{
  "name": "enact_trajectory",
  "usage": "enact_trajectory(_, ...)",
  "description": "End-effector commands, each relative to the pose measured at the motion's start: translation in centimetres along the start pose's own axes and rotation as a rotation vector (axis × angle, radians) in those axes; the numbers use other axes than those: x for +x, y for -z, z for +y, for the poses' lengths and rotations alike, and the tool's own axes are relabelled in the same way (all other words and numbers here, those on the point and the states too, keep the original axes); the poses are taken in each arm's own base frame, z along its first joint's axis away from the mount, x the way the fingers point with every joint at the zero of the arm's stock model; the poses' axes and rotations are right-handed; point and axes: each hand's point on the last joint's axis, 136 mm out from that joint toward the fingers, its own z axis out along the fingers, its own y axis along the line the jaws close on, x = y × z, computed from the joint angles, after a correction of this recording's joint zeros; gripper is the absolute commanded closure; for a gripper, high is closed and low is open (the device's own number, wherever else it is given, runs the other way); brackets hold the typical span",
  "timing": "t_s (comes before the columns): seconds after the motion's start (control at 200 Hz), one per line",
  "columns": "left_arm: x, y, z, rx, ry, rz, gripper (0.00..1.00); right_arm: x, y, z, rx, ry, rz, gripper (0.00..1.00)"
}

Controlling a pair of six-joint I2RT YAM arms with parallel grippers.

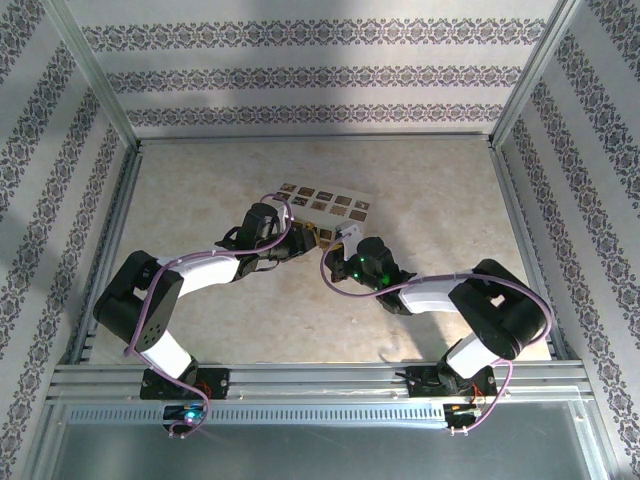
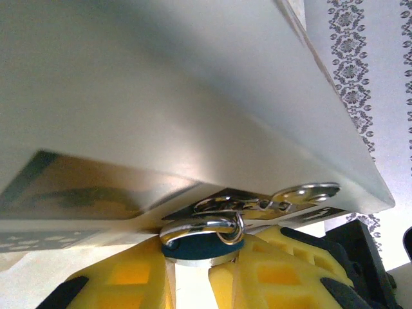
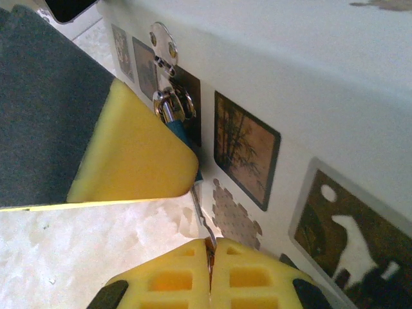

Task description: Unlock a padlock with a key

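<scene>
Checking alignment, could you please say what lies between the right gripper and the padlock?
The thin key, pinched by the right gripper, in the right wrist view.

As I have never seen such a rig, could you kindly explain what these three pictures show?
These are two robot arms bolted at a table's near edge. The overhead picture shows the left arm and right arm meeting at a cream box with dark tiles on the table. The other two come from a camera on each wrist, with that arm's yellow jaws at the bottom. The left jaws grip a small blue padlock hanging on the box's metal hasp. The right jaws pinch a thin key, aimed up toward the padlock.
</scene>
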Motion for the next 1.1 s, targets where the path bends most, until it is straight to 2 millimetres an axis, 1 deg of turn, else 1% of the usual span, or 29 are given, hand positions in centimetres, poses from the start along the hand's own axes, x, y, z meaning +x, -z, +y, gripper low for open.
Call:
enact_trajectory(0.0,0.3,0.3,-3.1,0.096,-0.019,0.031,0.77,-4.0,-0.6,1.3,-0.04,0.029,-0.122,0.98)
enact_trajectory(0.075,0.3,0.3,-3.1,0.097,-0.02,0.031,0.77,-4.0,-0.9,1.4,-0.044,0.033,-0.122,0.98)
enact_trajectory(0.23,0.4,0.3,-3.2,0.097,-0.019,0.032,0.77,-4.9,-1.2,1.5,-0.052,0.03,-0.149,0.98)
enact_trajectory(0.405,0.3,0.3,-3.1,0.095,-0.018,0.03,0.77,-6.1,-1.1,2.0,-0.083,0.03,-0.19,0.98)
enact_trajectory(0.525,0.4,0.3,-3.1,0.094,-0.019,0.033,0.77,-6.8,-0.6,2.3,-0.109,0.033,-0.226,0.98)
enact_trajectory(0.61,0.5,0.2,-3.0,0.091,-0.018,0.035,0.77,-7.1,-0.2,2.3,-0.121,0.032,-0.24,0.98)
enact_trajectory(0.75,0.5,0.2,-3.1,0.096,-0.019,0.038,0.77,-7.0,-0.1,1.2,-0.103,0.038,-0.238,0.98)
enact_trajectory(1.004,0.5,0.2,-3.2,0.098,-0.017,0.037,0.77,-7.3,-1.0,2.0,-0.126,0.059,-0.235,0.98)
enact_trajectory(1.099,0.4,0.2,-3.3,0.102,-0.015,0.038,0.77,-7.7,-1.2,2.0,-0.128,0.059,-0.252,0.98)
